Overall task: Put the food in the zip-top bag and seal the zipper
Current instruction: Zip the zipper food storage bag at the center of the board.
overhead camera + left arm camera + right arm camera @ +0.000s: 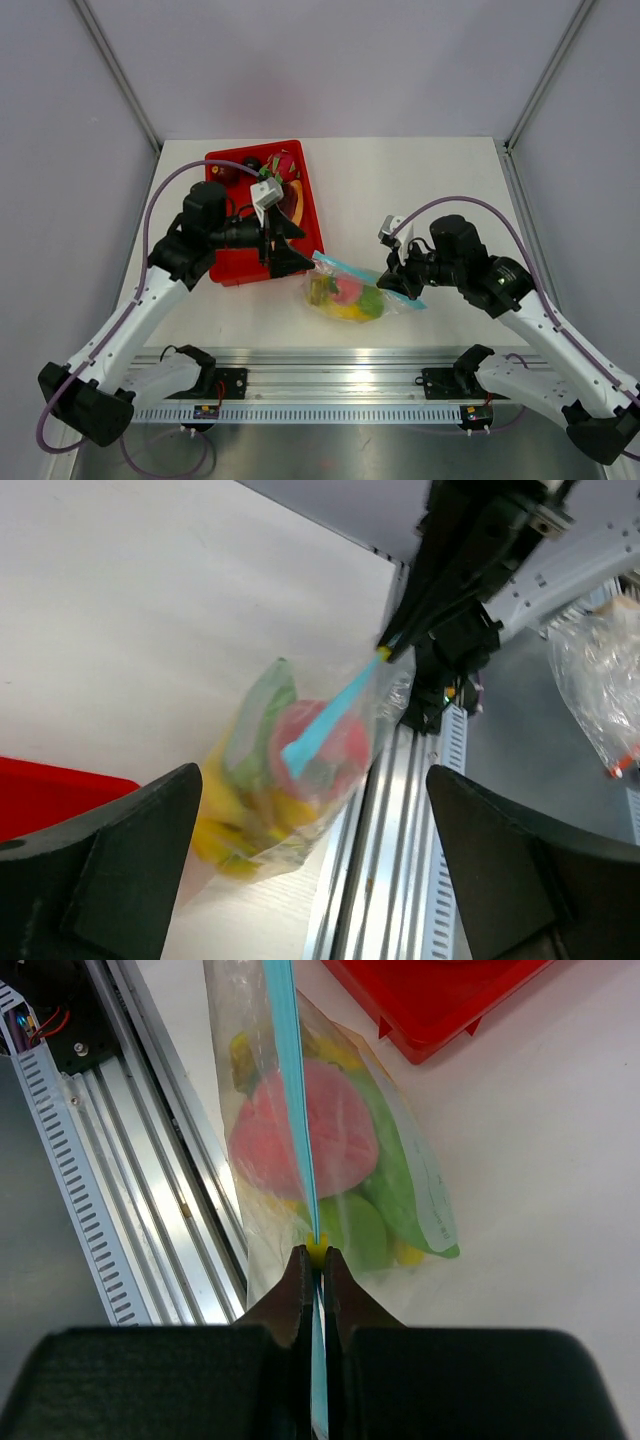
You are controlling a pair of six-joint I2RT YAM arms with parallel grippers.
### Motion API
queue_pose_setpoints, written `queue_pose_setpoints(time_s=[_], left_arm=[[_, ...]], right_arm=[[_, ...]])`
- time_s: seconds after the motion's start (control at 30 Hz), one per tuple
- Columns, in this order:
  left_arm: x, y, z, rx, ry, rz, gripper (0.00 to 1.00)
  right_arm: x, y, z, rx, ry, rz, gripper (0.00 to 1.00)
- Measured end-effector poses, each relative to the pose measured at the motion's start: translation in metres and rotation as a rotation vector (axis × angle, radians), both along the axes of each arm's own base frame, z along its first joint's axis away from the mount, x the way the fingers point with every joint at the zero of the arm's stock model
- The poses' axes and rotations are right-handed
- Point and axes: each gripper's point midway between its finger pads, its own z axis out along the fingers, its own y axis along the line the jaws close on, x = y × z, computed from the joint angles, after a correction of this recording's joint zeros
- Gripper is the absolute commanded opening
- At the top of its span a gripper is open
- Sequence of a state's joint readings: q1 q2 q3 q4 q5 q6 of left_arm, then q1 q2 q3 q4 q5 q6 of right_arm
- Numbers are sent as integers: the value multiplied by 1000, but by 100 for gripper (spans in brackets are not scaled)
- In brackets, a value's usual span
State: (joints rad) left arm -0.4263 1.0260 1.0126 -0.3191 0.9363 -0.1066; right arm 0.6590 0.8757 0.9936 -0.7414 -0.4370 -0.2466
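Top external, query (JM): what did each container hold?

Reply (TK): Red tray point(232, 264) sat left of centre on the table point(430, 185). At its far end were dark red round fruits point(225, 172), a pink-red piece point(285, 165) and an orange slice point(297, 205) partly hidden by the left wrist. The zip-top bag point(385, 305) lay just right of the tray's near corner, between the two grippers. It held food point(345, 295): yellow, green and pink-red pieces.

JM: Grippers?

TK: Left gripper point(291, 245) hovered at the tray's near right corner, fingers spread wide, gripping nothing. Right gripper point(312, 1268) had its jaws pressed together, pinching the zipper point(293, 1100) near its right end. Could not tell whether the zipper was sealed.

JM: What did the wrist views add?

TK: Right wrist showed the teal strip edge-on above the contents, with a pink round fruit point(335, 1135), green pieces point(395, 1180) and yellow ones beneath. Left wrist alone showed a second crumpled clear bag point(595, 675) beyond the aluminium rail point(385, 850). Only the top external showed the tray's contents.
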Motion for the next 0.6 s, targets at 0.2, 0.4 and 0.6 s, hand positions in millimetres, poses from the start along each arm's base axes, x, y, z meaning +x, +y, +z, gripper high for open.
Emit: queue_pose_setpoints(time_s=[0.2, 0.4, 0.6], left_arm=[[-6, -27, 15, 107, -122, -56, 97], [7, -65, 15, 267, -244, -108, 94], [15, -79, -36, 418, -205, -182, 92]], right_arm=[[8, 6, 0, -9, 9, 3, 0], [10, 7, 10, 4, -17, 7, 0], [10, 7, 12, 2, -26, 12, 0]])
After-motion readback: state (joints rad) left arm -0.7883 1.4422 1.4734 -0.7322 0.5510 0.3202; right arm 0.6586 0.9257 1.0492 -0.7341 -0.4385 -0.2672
